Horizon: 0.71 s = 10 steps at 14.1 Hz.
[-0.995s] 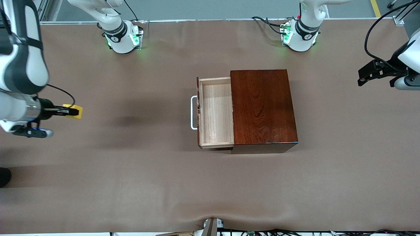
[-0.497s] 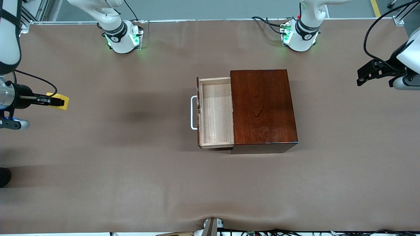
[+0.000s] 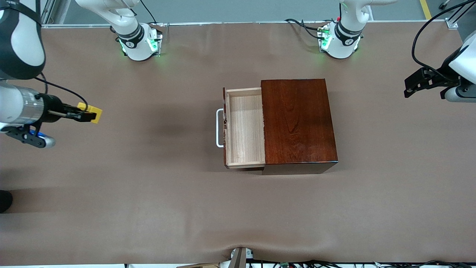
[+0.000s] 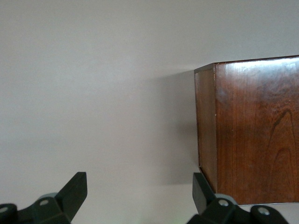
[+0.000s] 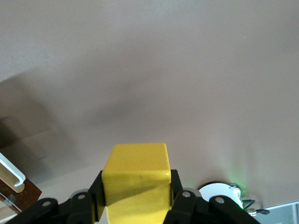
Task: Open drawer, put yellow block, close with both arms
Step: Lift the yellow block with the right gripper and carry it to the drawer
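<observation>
Two white jointed arms, black bands at the joints. Round white bases — right arm (image 3: 135,41), left arm (image 3: 340,39) — glow green at the foot, each band printed with a small white mark. Right tool (image 3: 86,114): black fingers on a brushed silver wrist, black cable looping off it. Left tool (image 3: 424,82): black, angular, cable trailing upward.

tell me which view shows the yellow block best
The right wrist view: the yellow block fills the foreground, clamped in the right gripper. The front view shows it small at the right arm's end of the table. The left wrist view misses it.
</observation>
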### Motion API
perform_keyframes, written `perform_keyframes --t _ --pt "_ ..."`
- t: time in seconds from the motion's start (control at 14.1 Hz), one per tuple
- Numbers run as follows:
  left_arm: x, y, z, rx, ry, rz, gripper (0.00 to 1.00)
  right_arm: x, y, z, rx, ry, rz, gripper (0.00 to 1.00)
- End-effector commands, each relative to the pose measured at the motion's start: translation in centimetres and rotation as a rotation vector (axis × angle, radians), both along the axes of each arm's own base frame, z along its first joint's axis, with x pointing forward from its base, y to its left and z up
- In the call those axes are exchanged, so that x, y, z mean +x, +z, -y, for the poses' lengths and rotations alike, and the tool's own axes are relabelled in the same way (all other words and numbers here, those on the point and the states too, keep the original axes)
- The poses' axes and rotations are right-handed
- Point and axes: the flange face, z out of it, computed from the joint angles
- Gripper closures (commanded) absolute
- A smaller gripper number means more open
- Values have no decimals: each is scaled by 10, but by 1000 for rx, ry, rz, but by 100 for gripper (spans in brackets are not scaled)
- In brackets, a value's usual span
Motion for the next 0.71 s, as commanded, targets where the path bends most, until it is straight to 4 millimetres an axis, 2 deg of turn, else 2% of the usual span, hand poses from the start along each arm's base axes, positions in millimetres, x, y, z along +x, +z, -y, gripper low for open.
perform_keyframes --t 0.0,0.28,0.36,0.57,0.64 --pt "-1 5 0 -20 0 15 0 -3 -1 -17 6 -69 -22 100" --pt "-1 5 1 -23 -2 21 0 -9 -6 -67 -45 -135 -51 100" --pt "0 5 1 -24 -2 21 0 -9 -8 -71 -54 -156 -52 100" --pt "1 4 1 -24 -3 27 0 -12 -12 -103 -76 -209 -60 100" --pt "1 4 0 -24 -3 27 0 -16 -12 -122 -93 -235 -57 100"
